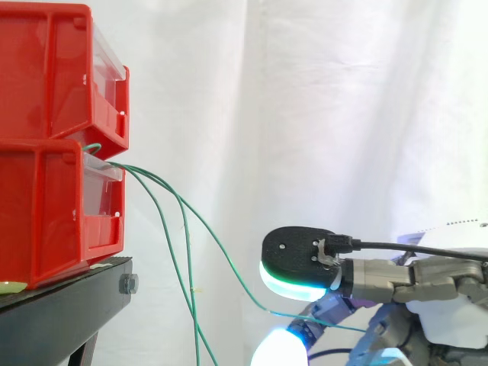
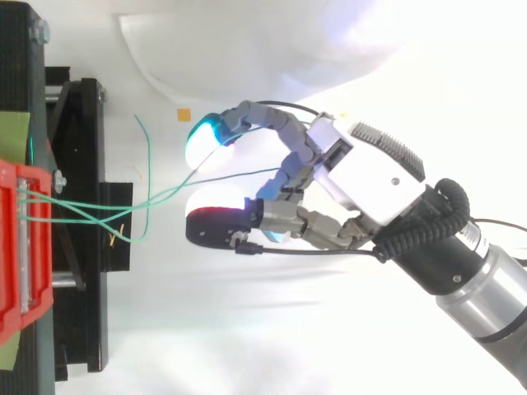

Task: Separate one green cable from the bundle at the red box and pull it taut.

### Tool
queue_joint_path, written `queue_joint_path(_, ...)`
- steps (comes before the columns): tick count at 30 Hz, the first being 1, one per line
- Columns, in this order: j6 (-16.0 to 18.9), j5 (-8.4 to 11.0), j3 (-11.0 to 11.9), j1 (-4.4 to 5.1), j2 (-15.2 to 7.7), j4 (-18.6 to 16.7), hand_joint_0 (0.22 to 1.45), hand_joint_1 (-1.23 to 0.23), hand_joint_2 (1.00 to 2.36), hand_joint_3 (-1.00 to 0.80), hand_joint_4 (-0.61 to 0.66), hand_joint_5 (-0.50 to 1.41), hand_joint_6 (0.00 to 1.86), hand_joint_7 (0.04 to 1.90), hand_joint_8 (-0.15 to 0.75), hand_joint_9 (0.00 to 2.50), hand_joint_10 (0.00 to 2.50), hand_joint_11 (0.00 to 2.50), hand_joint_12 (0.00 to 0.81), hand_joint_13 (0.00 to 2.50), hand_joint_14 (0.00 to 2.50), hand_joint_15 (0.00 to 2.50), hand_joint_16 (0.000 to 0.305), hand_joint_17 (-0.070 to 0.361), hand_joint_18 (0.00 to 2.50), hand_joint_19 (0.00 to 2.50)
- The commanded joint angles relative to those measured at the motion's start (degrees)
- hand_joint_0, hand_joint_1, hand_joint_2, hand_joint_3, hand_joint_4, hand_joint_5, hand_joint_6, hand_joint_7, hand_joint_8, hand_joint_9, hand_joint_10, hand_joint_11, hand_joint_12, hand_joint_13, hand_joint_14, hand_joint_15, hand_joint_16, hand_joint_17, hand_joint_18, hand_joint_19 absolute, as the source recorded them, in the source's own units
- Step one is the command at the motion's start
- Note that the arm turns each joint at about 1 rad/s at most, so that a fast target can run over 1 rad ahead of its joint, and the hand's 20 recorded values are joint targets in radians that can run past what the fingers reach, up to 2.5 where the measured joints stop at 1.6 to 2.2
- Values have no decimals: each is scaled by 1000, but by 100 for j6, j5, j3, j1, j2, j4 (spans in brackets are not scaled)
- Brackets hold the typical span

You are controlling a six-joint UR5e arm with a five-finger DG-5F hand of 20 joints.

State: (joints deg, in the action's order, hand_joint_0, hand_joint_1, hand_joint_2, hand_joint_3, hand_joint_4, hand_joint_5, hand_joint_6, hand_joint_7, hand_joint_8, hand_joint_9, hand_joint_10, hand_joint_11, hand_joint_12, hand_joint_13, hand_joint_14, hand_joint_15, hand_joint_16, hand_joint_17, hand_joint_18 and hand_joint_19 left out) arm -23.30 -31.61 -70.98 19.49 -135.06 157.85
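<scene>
The hand [image 2: 370, 177] reaches in low, pointing toward the two stacked red bins [image 1: 46, 137], with a clear stretch of open air between it and them. The bins sit ahead of the hand and higher than it, their front edges about flush with the rim of the black stand [image 1: 69, 301] that carries them.

From the gap where the upper bin meets the lower one, a bundle of green cables [image 1: 133, 169] spills out over the lip. One green cable [image 2: 247, 174] has split from the others and runs across the gap straight into the hand. From the side it sags in a long curve before it gets there, so it is slack. I can't tell whether the hand has a real hold on it or the cable only lies in it.

The other cables [image 1: 191, 320] hang down between the hand and the stand, one of them reaching as far as the hand. Behind everything is the white curtain [image 1: 343, 114].
</scene>
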Motion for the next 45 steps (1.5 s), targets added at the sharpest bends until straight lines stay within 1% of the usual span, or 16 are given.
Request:
queue_joint_path(1,-2109,-232,-48,-33,-3,-1072,395,-492,1000,-500,346,-110,504,885,415,1571,23,1463,506,1626,31,1533,83,186,1272,965)
queue_joint_path(2,-2179,-276,-48,-41,-3,-1072,394,-490,1000,-500,345,-111,504,887,415,1570,23,1460,503,1622,32,1540,83,187,1270,964)
queue_joint_path(3,-2329,-504,-39,-112,6,-1090,393,-486,1000,-500,346,-113,504,882,409,1568,24,1454,505,1620,34,1541,83,186,1268,966)
queue_joint_path(7,-2329,-671,5,-191,6,-1046,387,-467,1000,-500,334,-123,503,862,414,1549,23,1441,507,1614,37,1532,84,188,1253,959)
queue_joint_path(10,-2408,-1076,102,-270,6,-896,384,-462,1000,-500,331,-136,503,839,416,1518,23,1424,513,1591,47,1506,84,190,1242,950)
queue_joint_path(11,-2540,-1313,137,-305,-3,-800,384,-460,1000,-500,329,-137,503,835,416,1503,22,1419,510,1579,47,1504,84,190,1233,954)
queue_joint_path(12,-2540,-1313,137,-305,-3,-800,383,-460,1000,-500,329,-137,503,838,418,1502,21,1416,514,1579,48,1503,84,189,1233,952)
queue_joint_path(15,-2979,-1621,216,-375,6,-764,382,-458,1000,-500,333,-137,503,838,418,1494,22,1408,517,1574,52,1492,84,189,1227,954)
queue_joint_path(17,-3067,-1656,225,-375,6,-764,382,-455,1000,-500,330,-137,503,841,418,1485,22,1412,507,1565,49,1501,84,189,1219,956)
queue_joint_path(18,-3410,-1779,286,-402,6,-756,381,-454,1000,-500,331,-137,503,837,425,1481,22,1412,511,1563,43,1496,84,189,1212,949)
queue_joint_path(23,-3884,-2069,462,-411,6,-729,382,-448,1000,-500,332,-139,503,838,422,1468,22,1409,505,1551,44,1491,83,188,1191,954)
queue_joint_path(28,-3919,-2034,805,-375,6,-633,384,-442,1000,-500,335,-140,503,842,421,1460,20,1402,513,1542,48,1484,83,187,1178,959)
queue_joint_path(35,-3832,-1875,981,-314,6,-597,388,-439,1000,-500,341,-139,503,850,415,1459,21,1392,500,1537,48,1480,82,185,1172,960)
queue_joint_path(39,-3524,-1533,998,-288,6,-606,389,-439,1000,-500,340,-137,503,854,411,1461,24,1396,503,1537,50,1482,82,185,1169,959)
queue_joint_path(41,-3014,-1111,998,-217,15,-668,390,-438,1000,-500,341,-137,503,858,414,1463,21,1396,502,1536,49,1484,82,184,1167,961)
queue_joint_path(45,-2531,-680,998,-121,6,-703,392,-436,1000,-500,342,-136,503,862,417,1465,21,1393,505,1537,51,1486,82,184,1166,963)
